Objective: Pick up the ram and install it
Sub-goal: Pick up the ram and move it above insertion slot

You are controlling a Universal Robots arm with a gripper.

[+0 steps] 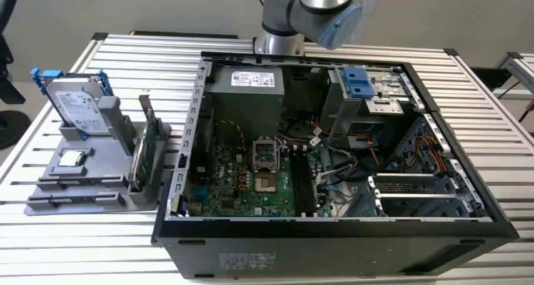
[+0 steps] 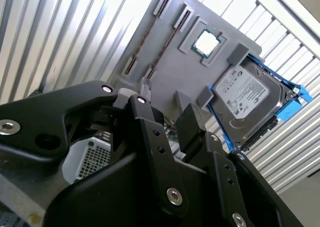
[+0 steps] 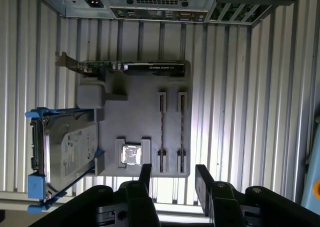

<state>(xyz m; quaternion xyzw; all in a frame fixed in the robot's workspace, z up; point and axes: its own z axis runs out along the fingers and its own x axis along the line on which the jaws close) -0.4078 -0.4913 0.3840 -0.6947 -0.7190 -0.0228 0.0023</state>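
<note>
Closest are the gripper fingers, spread apart and empty, hanging over one edge of the grey tray without touching it. On this tray the ram stands on its edge in a slot, with a second stick just beside it, both close to the card, which stands at right angles to them. Bare table lies free around the tray.
</note>
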